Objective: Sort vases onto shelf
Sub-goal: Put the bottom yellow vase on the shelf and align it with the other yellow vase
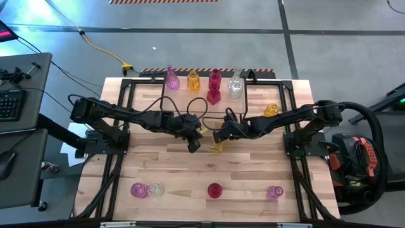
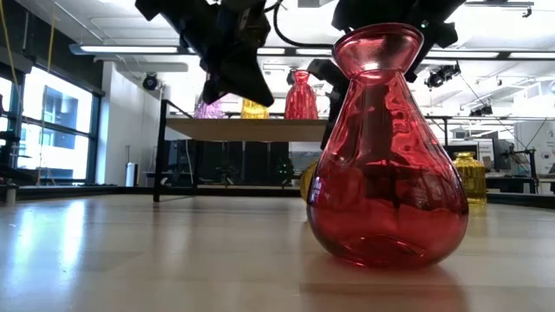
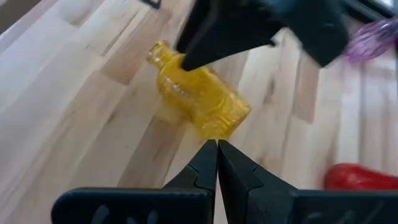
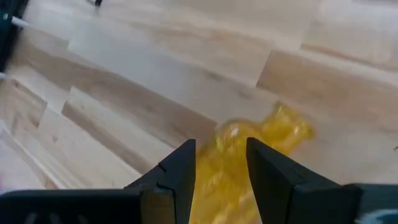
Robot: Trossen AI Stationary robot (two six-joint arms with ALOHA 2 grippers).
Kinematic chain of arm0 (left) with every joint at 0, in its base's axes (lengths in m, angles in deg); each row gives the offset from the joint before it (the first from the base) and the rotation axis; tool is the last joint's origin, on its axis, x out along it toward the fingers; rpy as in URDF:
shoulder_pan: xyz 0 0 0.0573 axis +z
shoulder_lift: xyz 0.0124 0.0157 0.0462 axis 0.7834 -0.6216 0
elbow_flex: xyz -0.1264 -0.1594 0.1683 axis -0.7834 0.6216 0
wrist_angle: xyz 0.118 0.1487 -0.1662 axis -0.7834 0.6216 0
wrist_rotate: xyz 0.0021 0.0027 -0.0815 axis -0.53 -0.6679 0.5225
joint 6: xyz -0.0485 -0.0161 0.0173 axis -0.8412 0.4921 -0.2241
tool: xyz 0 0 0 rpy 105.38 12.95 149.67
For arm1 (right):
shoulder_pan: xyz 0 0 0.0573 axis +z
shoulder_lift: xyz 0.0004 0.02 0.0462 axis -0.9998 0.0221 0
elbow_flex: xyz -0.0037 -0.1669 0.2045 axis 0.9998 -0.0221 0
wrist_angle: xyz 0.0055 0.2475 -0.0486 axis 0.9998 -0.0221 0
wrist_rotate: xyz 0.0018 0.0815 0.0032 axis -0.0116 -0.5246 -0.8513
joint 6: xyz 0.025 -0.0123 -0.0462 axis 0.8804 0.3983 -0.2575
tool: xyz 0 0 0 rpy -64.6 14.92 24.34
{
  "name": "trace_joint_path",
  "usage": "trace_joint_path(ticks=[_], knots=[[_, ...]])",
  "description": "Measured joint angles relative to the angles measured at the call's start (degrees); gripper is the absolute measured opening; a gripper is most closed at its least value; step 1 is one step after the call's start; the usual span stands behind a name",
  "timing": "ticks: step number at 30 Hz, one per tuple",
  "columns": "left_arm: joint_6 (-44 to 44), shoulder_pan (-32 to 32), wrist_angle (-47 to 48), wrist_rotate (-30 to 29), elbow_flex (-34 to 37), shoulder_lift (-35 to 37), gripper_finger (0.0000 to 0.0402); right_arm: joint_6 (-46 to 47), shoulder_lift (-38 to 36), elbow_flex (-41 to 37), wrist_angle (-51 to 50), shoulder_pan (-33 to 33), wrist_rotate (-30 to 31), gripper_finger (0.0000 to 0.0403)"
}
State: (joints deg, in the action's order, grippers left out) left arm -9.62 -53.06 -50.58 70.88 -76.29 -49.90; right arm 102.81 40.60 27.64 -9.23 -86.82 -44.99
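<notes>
My right gripper (image 1: 223,135) is at the table's middle, part open above an amber-yellow vase (image 3: 199,99). This vase also shows between its fingers in the right wrist view (image 4: 242,155). My left gripper (image 3: 217,149) is shut and holds nothing. It hovers just left of that vase (image 1: 217,147), its tips pointing at the vase's base. The shelf (image 2: 251,130) stands at the far middle. On it stand several vases: pink (image 1: 172,79), amber (image 1: 193,81), red (image 1: 214,79) and clear (image 1: 235,85). My right gripper holds its two fingers apart above the amber-yellow vase's body (image 4: 227,146). They come slanting down from the table's right towards the vase. The neck (image 4: 291,129) sticks out past the fingertips. The vase is tilted; I cannot tell whether it is clear of the table.
Another amber vase (image 1: 271,111) stands on the table right of the shelf. Along the near edge stand a pink vase (image 1: 138,189), a clear one (image 1: 155,188), a red one (image 1: 214,190) and a pink one (image 1: 274,191). The red one fills the low view (image 2: 386,156).
</notes>
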Motion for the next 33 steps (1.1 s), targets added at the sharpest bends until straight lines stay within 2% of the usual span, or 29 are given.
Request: trace_joint_path(ticks=[8, 22, 33], knots=[[-1.8, -1.3, -4.2, 2.3, 0.0, 0.0, 0.0003, -1.8, -0.4, 0.0, -8.2, -2.7, 0.4, 0.0123], [-1.7, -2.1, -5.2, 2.0, 0.0, 0.0, 0.0003, -12.7, 0.9, 0.0, -2.9, -8.4, -5.4, 0.0123], [-1.7, -2.0, -5.1, 2.1, 0.0, 0.0, 0.0003, -12.4, 1.0, 0.0, -2.5, -7.0, -6.6, 0.0123]])
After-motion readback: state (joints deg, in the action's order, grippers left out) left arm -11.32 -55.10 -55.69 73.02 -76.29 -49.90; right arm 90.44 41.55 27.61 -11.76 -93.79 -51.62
